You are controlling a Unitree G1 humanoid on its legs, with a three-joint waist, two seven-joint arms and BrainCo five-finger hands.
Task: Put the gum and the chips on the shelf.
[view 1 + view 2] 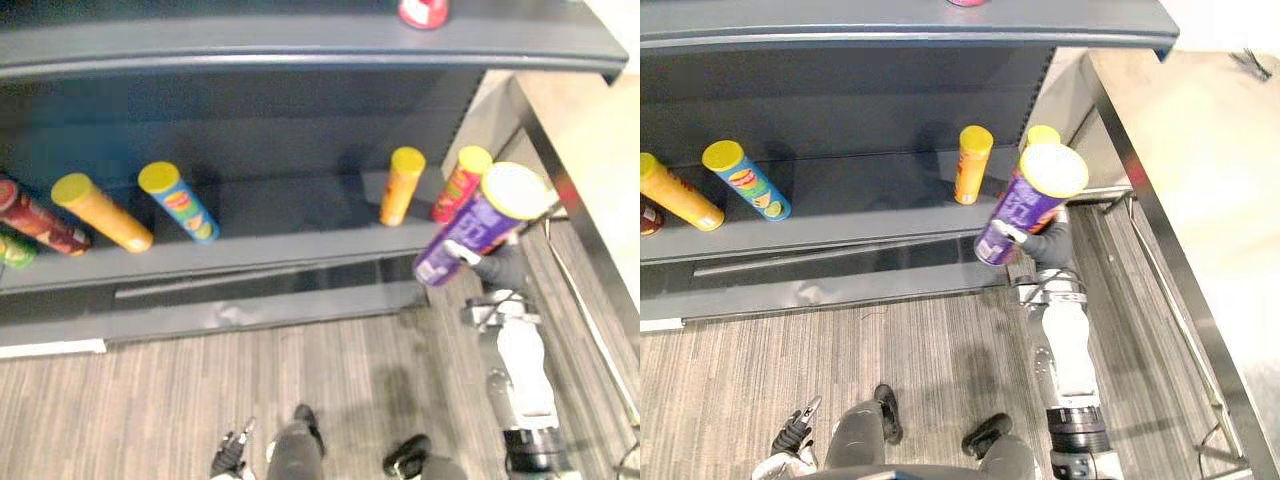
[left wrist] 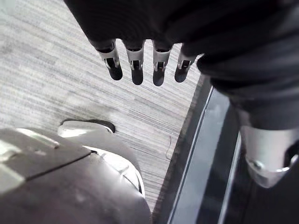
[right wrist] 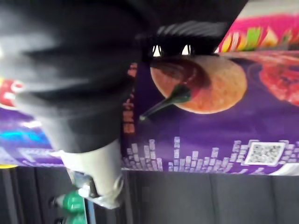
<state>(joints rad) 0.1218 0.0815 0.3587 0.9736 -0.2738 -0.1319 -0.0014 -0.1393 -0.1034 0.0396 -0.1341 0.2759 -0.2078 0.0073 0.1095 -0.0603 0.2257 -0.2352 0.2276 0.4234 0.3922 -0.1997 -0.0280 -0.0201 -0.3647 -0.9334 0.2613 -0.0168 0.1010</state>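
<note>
The right hand (image 1: 1045, 245) is curled round the lower end of a purple chips can (image 1: 1025, 205). The can tilts up above the hand, yellow lid topmost, in front of the shelf (image 1: 250, 250). Just beyond the hand an orange can (image 1: 401, 187) and a red can (image 1: 460, 185) stand on the shelf. A blue can (image 1: 180, 203) is well off to the hand's left. The left hand (image 2: 136, 65) hangs low over the floor (image 2: 70, 70), fingers straight and loose.

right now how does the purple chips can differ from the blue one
The purple can is held in the air by the right hand; the blue can sits on the shelf. The purple can is by the shelf's right end, the blue can toward its left. Both have yellow lids.
</note>
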